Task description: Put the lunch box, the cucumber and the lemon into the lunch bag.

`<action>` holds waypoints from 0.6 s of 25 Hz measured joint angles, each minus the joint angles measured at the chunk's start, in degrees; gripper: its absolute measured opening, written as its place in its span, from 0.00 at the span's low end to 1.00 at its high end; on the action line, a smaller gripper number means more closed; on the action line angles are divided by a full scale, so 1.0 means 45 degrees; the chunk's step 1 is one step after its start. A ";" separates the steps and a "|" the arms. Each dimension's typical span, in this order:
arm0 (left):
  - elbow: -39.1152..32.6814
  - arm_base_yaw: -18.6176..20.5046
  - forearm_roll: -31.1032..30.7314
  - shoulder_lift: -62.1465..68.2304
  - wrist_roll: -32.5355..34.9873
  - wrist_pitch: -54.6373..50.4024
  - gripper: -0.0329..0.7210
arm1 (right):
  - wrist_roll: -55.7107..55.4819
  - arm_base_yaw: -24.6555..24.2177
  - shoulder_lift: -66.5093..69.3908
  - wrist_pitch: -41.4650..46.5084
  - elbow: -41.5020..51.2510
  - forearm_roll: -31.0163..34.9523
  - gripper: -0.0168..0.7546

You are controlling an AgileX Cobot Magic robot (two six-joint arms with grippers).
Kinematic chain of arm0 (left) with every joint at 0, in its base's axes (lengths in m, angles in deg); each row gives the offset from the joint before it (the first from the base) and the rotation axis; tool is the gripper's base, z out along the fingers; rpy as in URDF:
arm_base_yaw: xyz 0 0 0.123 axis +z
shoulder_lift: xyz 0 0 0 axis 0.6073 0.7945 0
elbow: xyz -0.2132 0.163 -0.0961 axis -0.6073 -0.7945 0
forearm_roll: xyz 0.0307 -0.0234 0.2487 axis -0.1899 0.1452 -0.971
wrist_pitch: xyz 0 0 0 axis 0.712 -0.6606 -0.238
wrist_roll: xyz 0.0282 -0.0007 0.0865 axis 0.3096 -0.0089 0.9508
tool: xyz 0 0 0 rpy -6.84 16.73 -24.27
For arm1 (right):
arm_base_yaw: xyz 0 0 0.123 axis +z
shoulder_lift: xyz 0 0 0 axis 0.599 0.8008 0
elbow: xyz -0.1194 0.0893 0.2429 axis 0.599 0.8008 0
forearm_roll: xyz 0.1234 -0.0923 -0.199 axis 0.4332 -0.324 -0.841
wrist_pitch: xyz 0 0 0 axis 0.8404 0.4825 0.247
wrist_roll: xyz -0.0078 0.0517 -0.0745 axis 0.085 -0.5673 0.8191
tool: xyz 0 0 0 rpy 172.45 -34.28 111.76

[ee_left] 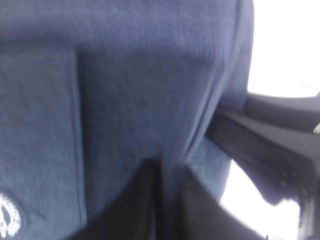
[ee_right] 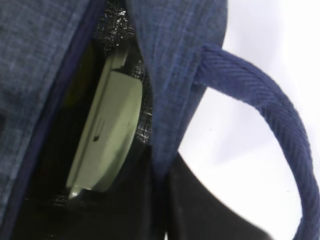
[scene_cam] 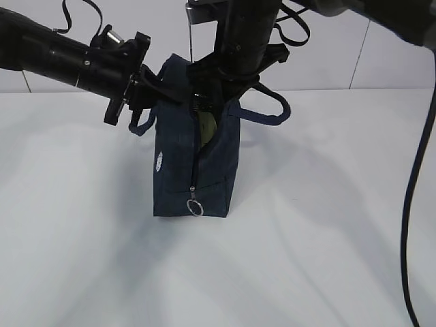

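The lunch bag stands upright on the white tabletop, its front zipper parted from the top down, with the silver ring pull hanging low near the base. My left gripper comes in from the left at the bag's upper corner, jaws pressed together on a fold of the navy fabric; in my left wrist view the cloth bunches between my dark fingers, and the round white logo sits at the lower left. My right gripper reaches down from above at the bag's top edge, jaws closed on the fabric beside the opening, next to one loop handle that arcs out to the right. Through the gap my right wrist view shows the lunch box standing on edge inside the bag against the dark lining, its pale green lid facing the opening. The same pale green shows through the slit in the exterior view. I cannot make out the cucumber or the lemon in any view.
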 joint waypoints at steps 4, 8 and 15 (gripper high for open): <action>0.0000 0.0000 0.0000 0.0000 0.0000 0.0029 0.05 | 0.0000 0.0000 -0.0017 -0.0141 0.0000 -0.0060 0.20; 0.0000 0.0025 -0.0024 0.0000 0.0034 -0.0054 0.26 | 0.0000 0.0000 -0.0117 -0.0141 0.0000 0.0029 0.42; 0.0000 0.0502 -0.0044 0.0000 0.0268 -0.0807 0.49 | 0.0000 0.0000 -0.0233 -0.0141 0.0000 0.0678 0.51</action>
